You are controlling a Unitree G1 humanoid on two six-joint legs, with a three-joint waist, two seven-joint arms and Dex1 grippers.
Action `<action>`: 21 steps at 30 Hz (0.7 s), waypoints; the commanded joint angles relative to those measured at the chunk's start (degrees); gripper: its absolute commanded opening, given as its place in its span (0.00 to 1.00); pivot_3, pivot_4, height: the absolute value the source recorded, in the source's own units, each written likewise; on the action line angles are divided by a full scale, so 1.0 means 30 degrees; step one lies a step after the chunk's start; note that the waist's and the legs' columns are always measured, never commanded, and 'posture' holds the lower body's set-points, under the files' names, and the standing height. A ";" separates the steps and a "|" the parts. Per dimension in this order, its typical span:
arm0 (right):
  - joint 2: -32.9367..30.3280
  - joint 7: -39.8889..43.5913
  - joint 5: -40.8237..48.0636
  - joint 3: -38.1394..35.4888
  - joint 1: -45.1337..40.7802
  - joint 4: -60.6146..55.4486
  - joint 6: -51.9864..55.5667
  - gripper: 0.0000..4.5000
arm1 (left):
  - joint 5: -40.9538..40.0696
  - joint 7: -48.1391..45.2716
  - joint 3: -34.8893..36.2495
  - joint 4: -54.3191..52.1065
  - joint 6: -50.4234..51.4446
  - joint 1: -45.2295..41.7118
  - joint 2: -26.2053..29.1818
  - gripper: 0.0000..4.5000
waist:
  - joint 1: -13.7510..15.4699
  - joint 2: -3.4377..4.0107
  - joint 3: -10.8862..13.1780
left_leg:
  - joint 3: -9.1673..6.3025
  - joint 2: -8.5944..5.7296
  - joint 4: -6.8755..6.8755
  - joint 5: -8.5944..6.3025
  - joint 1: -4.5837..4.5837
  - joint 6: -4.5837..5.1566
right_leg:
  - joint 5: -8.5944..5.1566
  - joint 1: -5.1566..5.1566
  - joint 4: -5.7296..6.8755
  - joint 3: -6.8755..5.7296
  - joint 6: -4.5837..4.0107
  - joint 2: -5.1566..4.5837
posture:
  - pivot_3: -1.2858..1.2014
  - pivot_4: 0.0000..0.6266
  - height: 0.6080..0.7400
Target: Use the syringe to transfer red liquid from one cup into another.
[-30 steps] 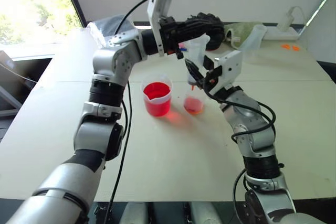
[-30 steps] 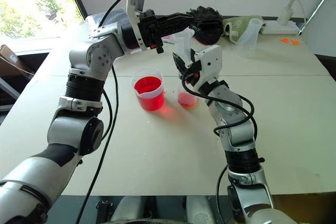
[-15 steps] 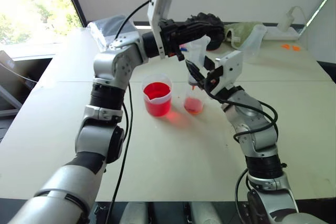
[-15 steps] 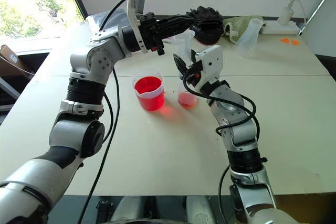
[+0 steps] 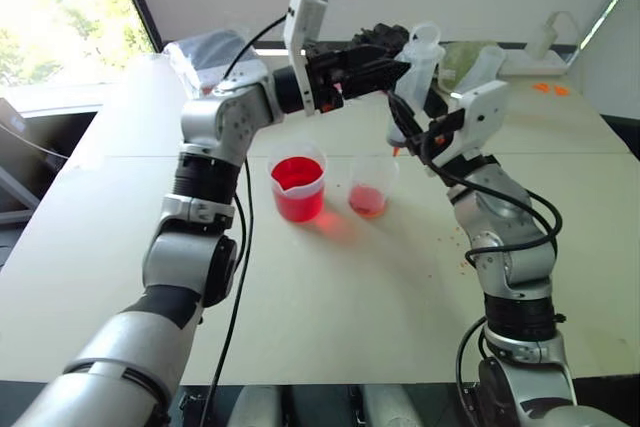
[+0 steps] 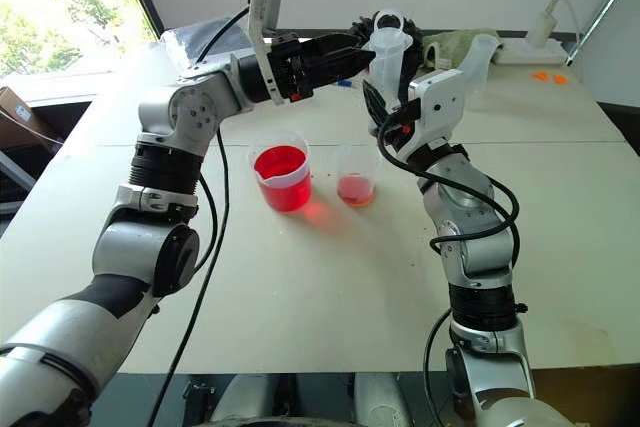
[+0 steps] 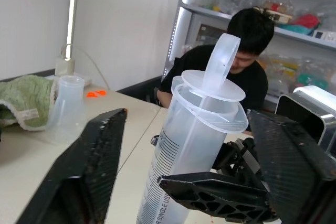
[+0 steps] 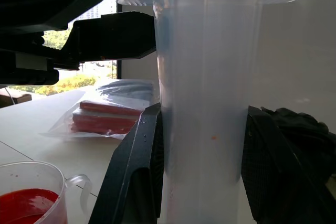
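— While my right gripper [image 6: 385, 107] stays clamped on the syringe [image 6: 388, 59], where is it?

— Lifted clear, above the desk [image 6: 560, 207] beside the smaller cup [image 6: 356, 175]. My left gripper [image 6: 345, 59] has let go, fingers spread either side of the plunger.

— Liquid?

— Red liquid [image 6: 282, 161] in the spouted beaker [image 6: 282, 171], left of the smaller cup.

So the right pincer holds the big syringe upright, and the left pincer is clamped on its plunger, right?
Not quite. The right pincer does hold the syringe upright, but the left pincer is open, not clamped on the plunger. The left wrist view shows its two black fingers spread wide on either side of the syringe, apart from it.
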 commanded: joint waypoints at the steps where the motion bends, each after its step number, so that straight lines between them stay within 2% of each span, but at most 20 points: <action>1: 0.0235 -0.0027 0.0259 0.0023 -0.0343 -0.1405 -0.0088 0.31 | -0.0095 0.0063 0.0542 0.0054 -0.0644 -0.1002 0.0061 0.99 | 0.0021 0.0000 0.0000 | -0.0001 0.0000 0.0001 0.0000 0.0000 0.0000 | 0.0000 0.0000 0.0000 -0.0001 0.0000 0.0000 | 0.52 0.24 0.78; 14: 0.0839 -0.0252 0.1041 -0.0090 -0.0236 -0.2213 0.1366 0.31 | -0.0126 0.0395 0.1187 0.0179 -0.0822 -0.1042 0.0796 0.99 | 0.0026 0.0000 0.0000 | 0.0001 -0.0006 0.0005 0.0000 -0.0002 0.0000 | 0.0000 0.0003 0.0000 0.0002 0.0000 -0.0006 | 0.52 0.24 0.78; 17: 0.0312 -0.1356 0.2009 -0.1542 -0.1747 -0.2149 0.3918 0.31 | -0.0307 0.0302 0.1152 -0.0985 -0.0128 0.0036 0.1506 0.99 | 0.0022 0.0000 0.0000 | 0.0002 -0.0005 0.0006 0.0000 -0.0002 0.0000 | 0.0000 0.0003 0.0002 0.0002 0.0000 -0.0009 | 0.52 0.24 0.78; 21: -0.2083 -0.1286 0.3679 -0.3101 -0.4013 -0.1661 0.8720 0.31 | -0.0901 -0.0292 0.1139 -0.3742 0.1149 0.2521 0.2989 0.99 | 0.0005 0.0003 0.0000 | 0.0001 -0.0002 0.0000 0.0000 -0.0001 0.0000 | 0.0000 -0.0004 0.0006 0.0003 0.0000 -0.0014 | 0.52 0.24 0.78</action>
